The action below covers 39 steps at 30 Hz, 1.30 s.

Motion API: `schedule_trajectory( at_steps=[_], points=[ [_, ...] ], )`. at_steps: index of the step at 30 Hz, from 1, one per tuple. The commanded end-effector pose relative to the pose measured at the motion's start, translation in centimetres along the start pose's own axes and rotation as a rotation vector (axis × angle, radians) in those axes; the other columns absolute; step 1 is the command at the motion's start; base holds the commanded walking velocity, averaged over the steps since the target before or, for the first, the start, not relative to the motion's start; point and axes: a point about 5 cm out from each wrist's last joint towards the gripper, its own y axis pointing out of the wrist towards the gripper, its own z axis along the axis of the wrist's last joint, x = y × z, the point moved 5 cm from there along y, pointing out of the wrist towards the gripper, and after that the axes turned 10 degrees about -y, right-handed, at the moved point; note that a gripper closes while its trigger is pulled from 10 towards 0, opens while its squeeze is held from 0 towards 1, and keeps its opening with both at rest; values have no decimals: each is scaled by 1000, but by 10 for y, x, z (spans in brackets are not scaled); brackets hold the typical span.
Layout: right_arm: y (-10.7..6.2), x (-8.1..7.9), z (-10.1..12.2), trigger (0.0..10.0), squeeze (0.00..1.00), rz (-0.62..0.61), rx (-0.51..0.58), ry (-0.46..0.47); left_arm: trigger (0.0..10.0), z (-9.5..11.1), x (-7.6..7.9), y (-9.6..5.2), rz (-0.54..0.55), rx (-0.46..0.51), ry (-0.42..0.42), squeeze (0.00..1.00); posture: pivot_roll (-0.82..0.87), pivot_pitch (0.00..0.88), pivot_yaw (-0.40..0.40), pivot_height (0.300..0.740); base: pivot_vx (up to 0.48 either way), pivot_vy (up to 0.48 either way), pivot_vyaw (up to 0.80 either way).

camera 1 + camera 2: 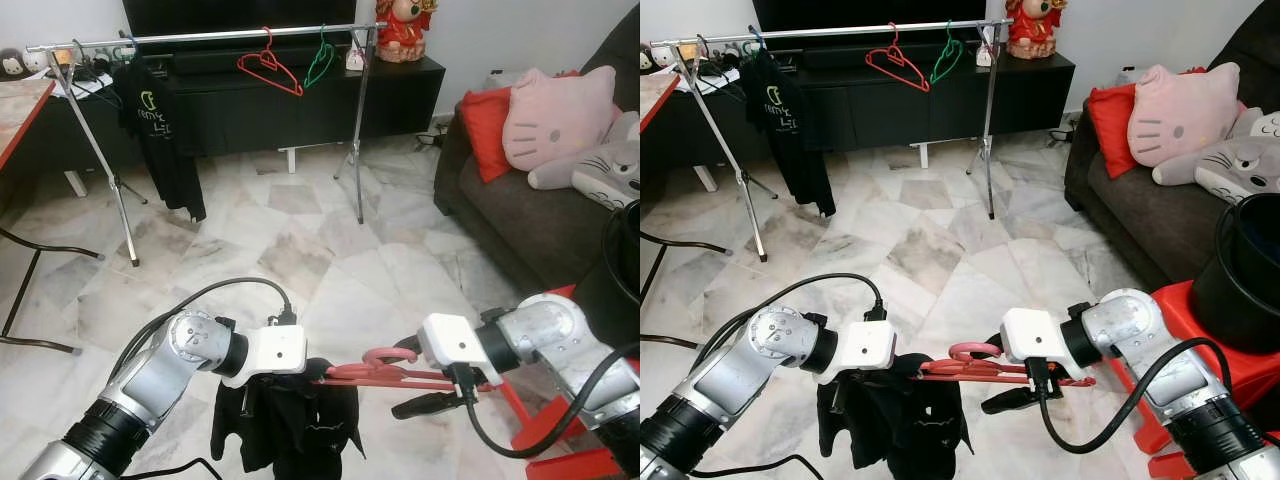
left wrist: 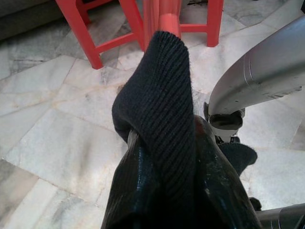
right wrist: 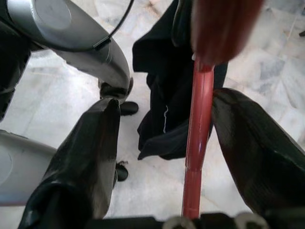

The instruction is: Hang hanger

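A red hanger (image 1: 375,374) lies level between my two grippers, low over the marble floor. A black garment (image 1: 290,425) hangs from its left end. My left gripper (image 1: 312,376) is shut on that garment at the hanger's end; knit cloth (image 2: 162,95) drapes over its fingers. My right gripper (image 3: 167,102) is open, its fingers (image 3: 86,148) spread on either side of the hanger's red bar (image 3: 198,124). Across the room stands the clothes rack (image 1: 200,37), with a red hanger (image 1: 268,68), a green hanger (image 1: 320,62) and a black T-shirt (image 1: 160,130) on its rail.
A dark sofa (image 1: 530,215) with red and pink cushions fills the right side. A red stool (image 1: 560,440) and a black bucket (image 1: 625,260) are close by my right arm. A black TV cabinet (image 1: 300,100) runs behind the rack, and a table (image 1: 20,110) stands at the left.
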Motion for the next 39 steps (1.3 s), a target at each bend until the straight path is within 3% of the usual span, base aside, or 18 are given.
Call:
schedule_trajectory(
  at_steps=[1, 8, 9, 10, 11, 24, 31, 32, 36, 37, 38, 39],
  points=[
    [1, -1, 2, 10000, 0, 10, -16, -21, 10000, 7, -5, -1, 6, 0, 35, 0, -58, 0, -40, 740, 0, 0, 0],
    [4, -3, -11, 10000, 0, 10, -105, -34, 10000, 10, -6, 0, 10, 5, 38, 0, -58, 0, -42, 740, 0, 0, 0],
    [5, -2, -10, 4824, 0, 5, -99, -32, 10000, 10, -6, 0, 10, 7, 38, 0, -58, 0, -42, 740, 0, 0, 0],
    [5, -1, -9, 3961, 0, -1, -95, -29, 10000, 11, -6, 0, 10, 8, 39, 0, -58, 0, -42, 740, 0, 0, 0],
    [6, -1, -10, 0, 0, -6, -97, -26, 10000, 11, -6, 1, 10, 10, 40, 0, -58, 0, -42, 740, 0, 0, 0],
    [14, 1, -14, 0, 0, -19, -123, -27, 10000, 14, -10, 0, 21, 17, 37, 0, -52, 0, -39, 740, 0, 0, 0],
    [16, 0, -25, 0, 0, -30, -208, -47, 10000, 20, -13, 0, 27, 30, 35, 0, -54, 0, -36, 740, 0, 0, 0],
    [16, 0, -27, 1412, 0, -31, -224, -51, 10000, 21, -14, 0, 32, 33, 32, 0, -53, 0, -35, 740, 0, 0, 0],
    [17, -1, -27, 2000, 0, -32, -220, -52, 10000, 22, -15, -1, 34, 36, 29, 0, -53, 0, -35, 740, 0, 0, 0],
    [18, -1, -27, 4667, 0, -37, -223, -52, 10000, 23, -16, -1, 37, 44, 25, 0, -53, 0, -35, 740, 0, 0, 0],
    [18, -1, -27, 8863, 0, -39, -224, -51, 10000, 25, -16, -1, 41, 53, 21, 0, -53, 0, -35, 740, 0, 0, 0],
    [18, -1, -27, 8863, 0, -39, -224, -51, 10000, 25, -16, -1, 41, 53, 21, 0, -53, 0, -35, 740, 0, 0, 0]
  ],
)
